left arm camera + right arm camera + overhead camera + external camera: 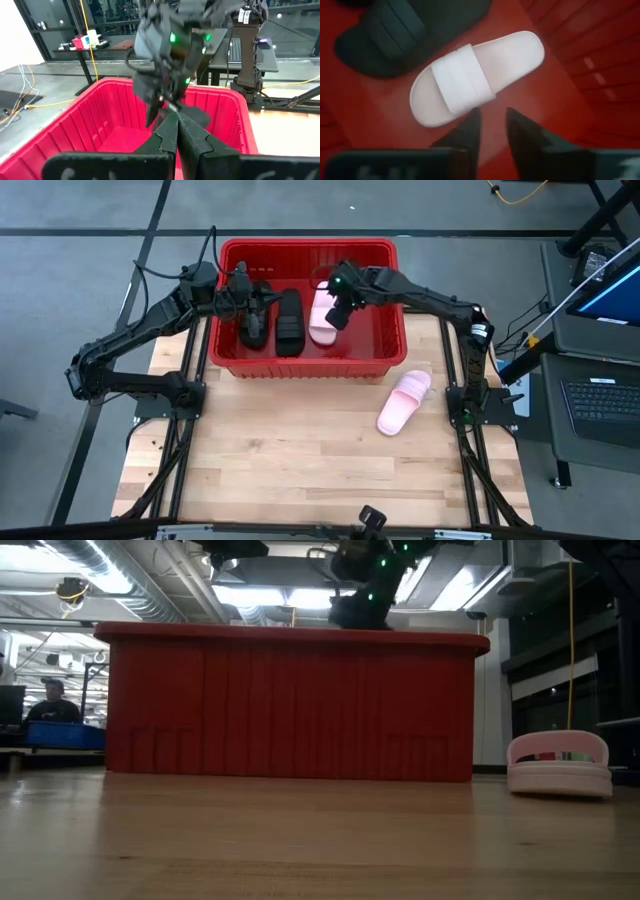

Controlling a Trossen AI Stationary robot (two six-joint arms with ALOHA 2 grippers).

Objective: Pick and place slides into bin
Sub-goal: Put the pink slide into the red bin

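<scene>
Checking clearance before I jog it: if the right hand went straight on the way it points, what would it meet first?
Likely the red bin's floor beside the pale pink slide: the right hand, empty, points down just past the slide's edge, though depth is unclear.

A bin (310,365) sits at upper centre of the table (280,460). Three slides lie side by side inside it (289,321); a fourth slide (404,401) lies on the table at the bin's lower right.
</scene>
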